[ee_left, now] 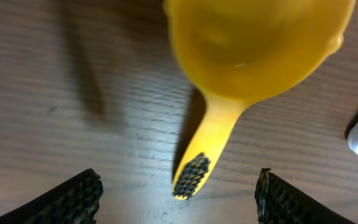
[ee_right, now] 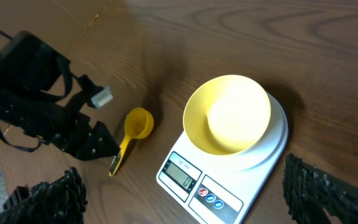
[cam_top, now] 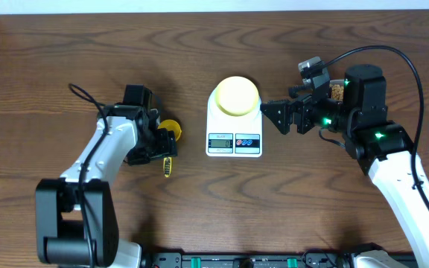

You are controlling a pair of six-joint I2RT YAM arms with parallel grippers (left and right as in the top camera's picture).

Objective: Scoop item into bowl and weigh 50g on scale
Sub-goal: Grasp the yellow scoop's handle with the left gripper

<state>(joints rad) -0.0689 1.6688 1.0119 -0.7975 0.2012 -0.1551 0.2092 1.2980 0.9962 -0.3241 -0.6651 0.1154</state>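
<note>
- A yellow scoop (cam_top: 169,135) lies flat on the table, with its round cup facing up.
- Its handle (ee_left: 211,134) is narrow and ends in a black patterned patch.
- The table (cam_top: 199,45) is dark brown wood with clear grain lines.
- A black strip with green parts (cam_top: 244,261) runs along the near edge.

Left of the scale (cam_top: 214,123), the left gripper (cam_top: 161,147) covers most of the scoop (cam_top: 170,131); only its cup and handle tip show. In the left wrist view the cup is blurred and cut by the top edge. Right of the scale, the right arm (cam_top: 363,97) hides all but a patch of beans (cam_top: 337,91). From overhead the scale's display (cam_top: 220,141) reads 0.
</note>
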